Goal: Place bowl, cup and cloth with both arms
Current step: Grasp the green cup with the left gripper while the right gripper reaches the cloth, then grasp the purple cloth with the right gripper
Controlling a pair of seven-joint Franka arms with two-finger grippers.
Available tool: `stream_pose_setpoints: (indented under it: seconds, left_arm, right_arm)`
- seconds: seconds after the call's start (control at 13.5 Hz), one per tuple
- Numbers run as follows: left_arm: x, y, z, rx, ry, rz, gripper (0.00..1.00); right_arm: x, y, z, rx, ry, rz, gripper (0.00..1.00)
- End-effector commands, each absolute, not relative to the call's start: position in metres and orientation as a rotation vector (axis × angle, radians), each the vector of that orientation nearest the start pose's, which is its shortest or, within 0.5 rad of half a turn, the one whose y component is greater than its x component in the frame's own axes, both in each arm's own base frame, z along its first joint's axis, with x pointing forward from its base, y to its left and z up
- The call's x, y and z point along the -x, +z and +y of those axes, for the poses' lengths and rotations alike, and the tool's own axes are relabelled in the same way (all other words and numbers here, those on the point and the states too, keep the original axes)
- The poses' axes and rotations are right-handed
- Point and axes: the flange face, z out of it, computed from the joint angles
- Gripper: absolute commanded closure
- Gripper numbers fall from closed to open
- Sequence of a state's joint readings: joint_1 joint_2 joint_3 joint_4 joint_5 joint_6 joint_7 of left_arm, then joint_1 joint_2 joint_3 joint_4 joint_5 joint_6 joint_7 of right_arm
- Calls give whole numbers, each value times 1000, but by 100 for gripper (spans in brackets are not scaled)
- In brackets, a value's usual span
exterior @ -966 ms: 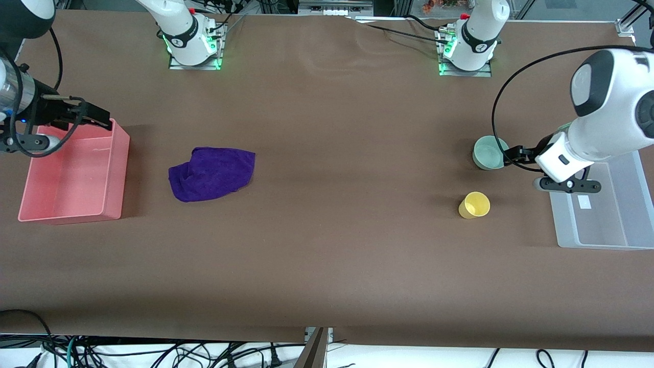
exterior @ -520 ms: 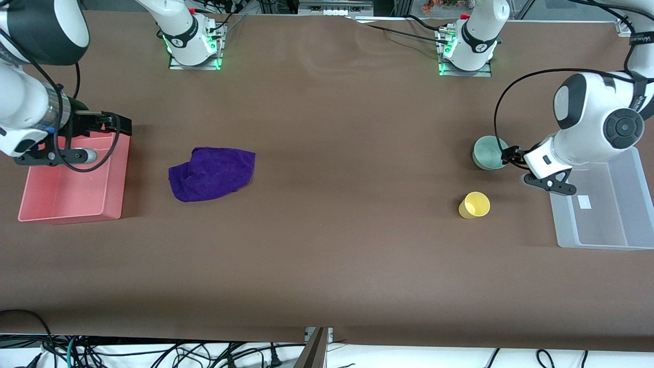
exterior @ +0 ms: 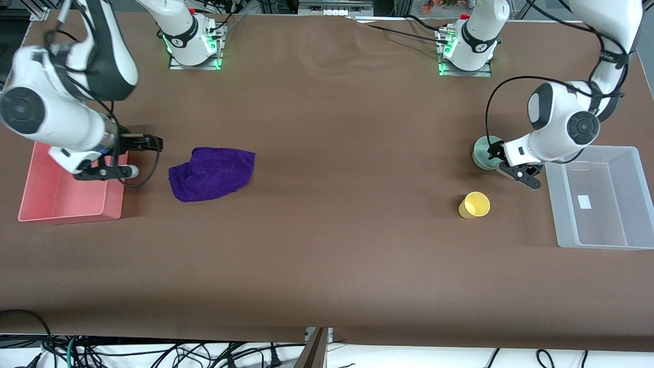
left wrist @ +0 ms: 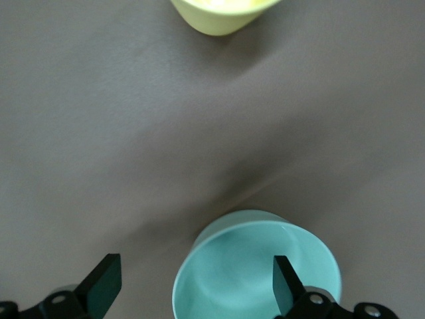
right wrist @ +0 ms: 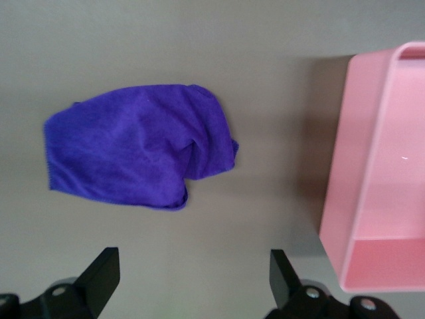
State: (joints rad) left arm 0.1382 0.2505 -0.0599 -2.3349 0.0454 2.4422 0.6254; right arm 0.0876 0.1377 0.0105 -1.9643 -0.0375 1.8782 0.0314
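Fingers spread wide, the left gripper (exterior: pixel 494 153) hangs over the small pale sage-green bowl's (exterior: pixel 482 152) rim near the small yellow cup (exterior: pixel 474 205), while the equally wide right gripper (exterior: pixel 152 144) hovers over bare brown table (exterior: pixel 337 245) between the pink plastic bin (exterior: pixel 71 183) and the crumpled purple cloth (exterior: pixel 212 173).

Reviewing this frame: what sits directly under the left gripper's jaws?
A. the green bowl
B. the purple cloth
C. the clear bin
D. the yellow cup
A: the left gripper has its jaws spread open over the green bowl, one fingertip over the bowl's rim and the other out past it over the table, while the yellow cup stands apart, nearer the front camera.
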Motion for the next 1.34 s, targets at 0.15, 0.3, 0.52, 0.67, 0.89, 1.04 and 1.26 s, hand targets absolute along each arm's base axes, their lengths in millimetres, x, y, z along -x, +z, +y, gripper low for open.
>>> stream_pose_setpoints:
  seconds: [0.15, 0.3, 0.52, 0.67, 0.89, 1.04, 1.26]
  left_arm:
    - [-503, 184, 58, 2956, 173, 1176, 0]
    - [-498, 182, 62, 2955, 183, 1190, 5]
    - [-495, 180, 61, 2938, 192, 1249, 58]
    - [-495, 181, 60, 2933, 189, 1258, 77]
    - [-497, 183, 59, 2891, 187, 1359, 100]
    - [-500, 187, 60, 2858, 177, 1427, 100]
    - [-518, 225, 64, 2821, 191, 1493, 100]
  right_arm:
    - [-515, 271, 52, 3165, 271, -142, 0]
    - [-515, 230, 58, 3162, 235, -165, 0]
    - [-516, 198, 69, 3157, 191, -192, 0]
    - [-515, 188, 76, 3155, 169, -212, 0]
    - [-517, 183, 92, 3144, 131, -249, 0]
    - [-517, 178, 92, 3143, 126, -249, 33]
    - [-514, 169, 92, 3143, 152, -249, 73]
